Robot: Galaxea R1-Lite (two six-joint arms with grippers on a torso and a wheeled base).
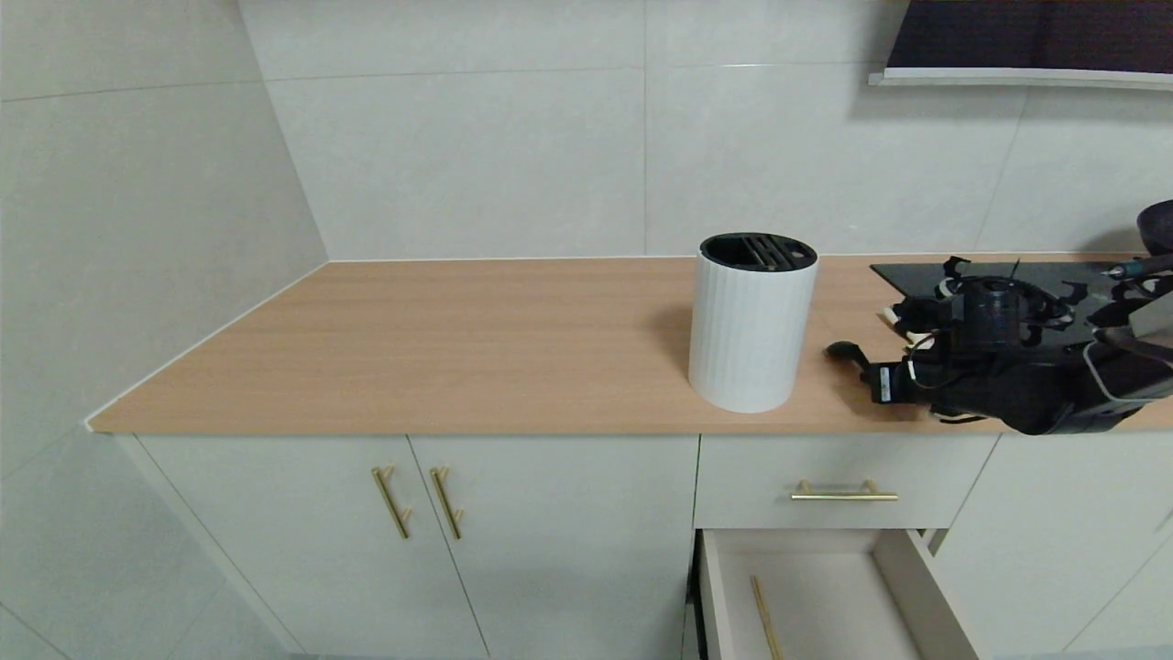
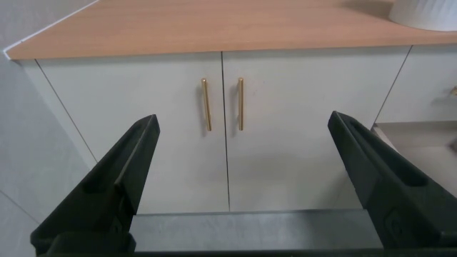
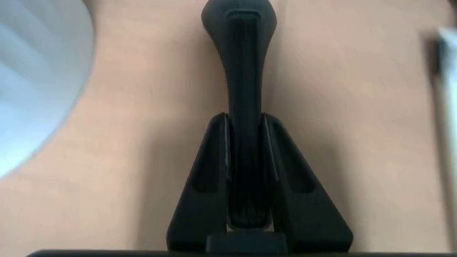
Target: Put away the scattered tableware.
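Note:
A black utensil handle (image 3: pixel 241 86) lies flat over the wooden countertop (image 1: pixel 458 339), and my right gripper (image 3: pixel 244 135) is shut on it. In the head view the handle's rounded end (image 1: pixel 843 349) points toward the white ribbed holder (image 1: pixel 751 321) with a black slotted top, a short way to its right. The right gripper (image 1: pixel 872 374) sits low over the counter's front right. My left gripper (image 2: pixel 243 121) is open and holds nothing, below counter height in front of the cabinet doors. A pale utensil (image 3: pixel 444 78) lies beside the handle.
A black glass cooktop (image 1: pixel 907 275) lies at the back right behind the right arm. Below the counter a drawer (image 1: pixel 733 596) stands open with a thin wooden stick (image 1: pixel 765 619) inside. Double cabinet doors with gold handles (image 2: pixel 221 103) face the left gripper.

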